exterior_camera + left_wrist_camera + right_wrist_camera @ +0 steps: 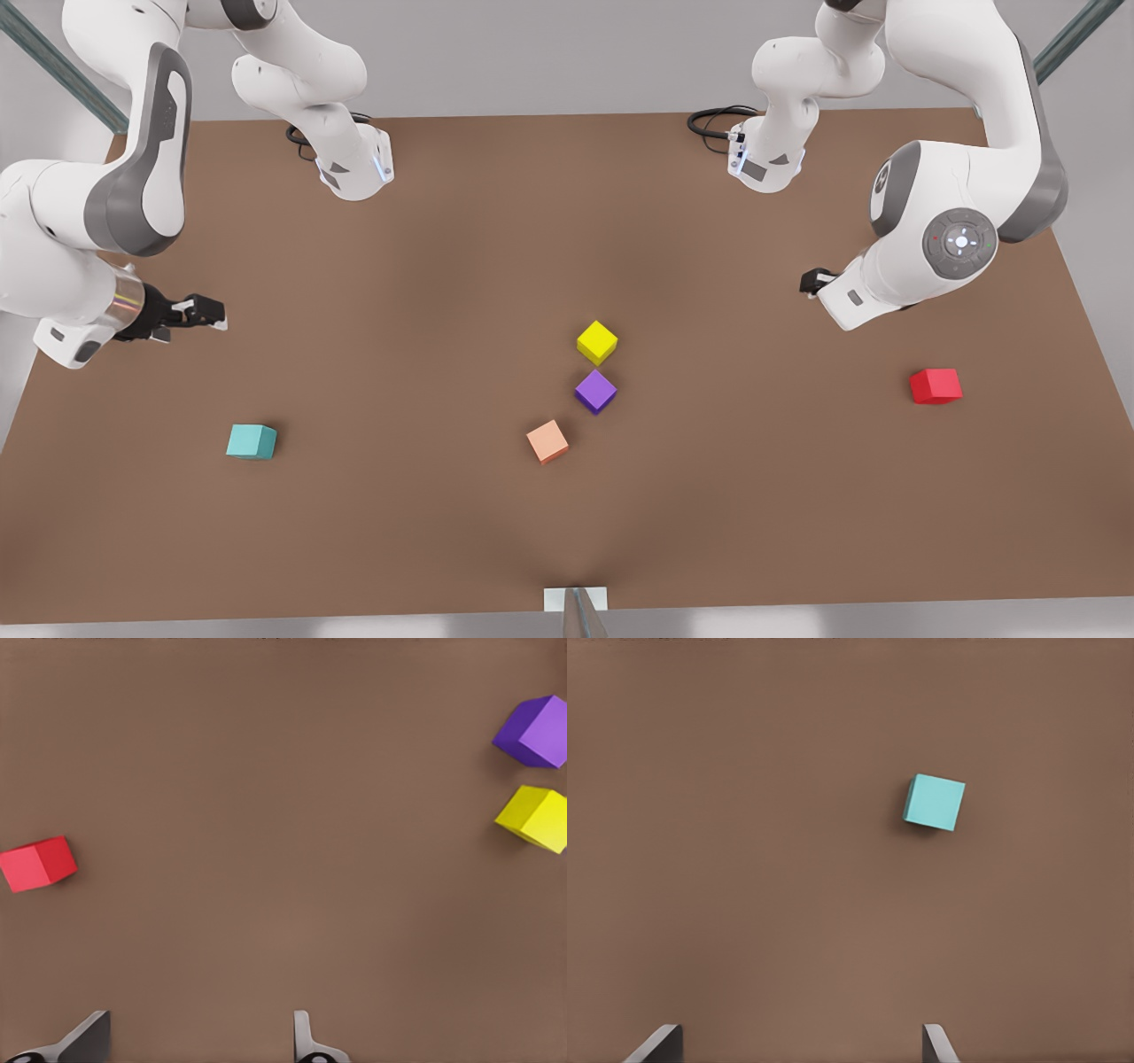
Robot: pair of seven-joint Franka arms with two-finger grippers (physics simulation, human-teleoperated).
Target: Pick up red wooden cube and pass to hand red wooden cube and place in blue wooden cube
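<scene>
The red wooden cube rests on the table at the front view's right. My left gripper hovers up and to the left of it, open, with nothing between its fingers. The blue wooden cube, teal in colour, lies at the front view's left. The hand, my right gripper, is black on a silver wrist. It hangs above and behind the teal cube, open and holding nothing.
Near the table's middle stand a yellow cube, a purple cube and a salmon-orange cube. The brown table has its front edge near a small grey post.
</scene>
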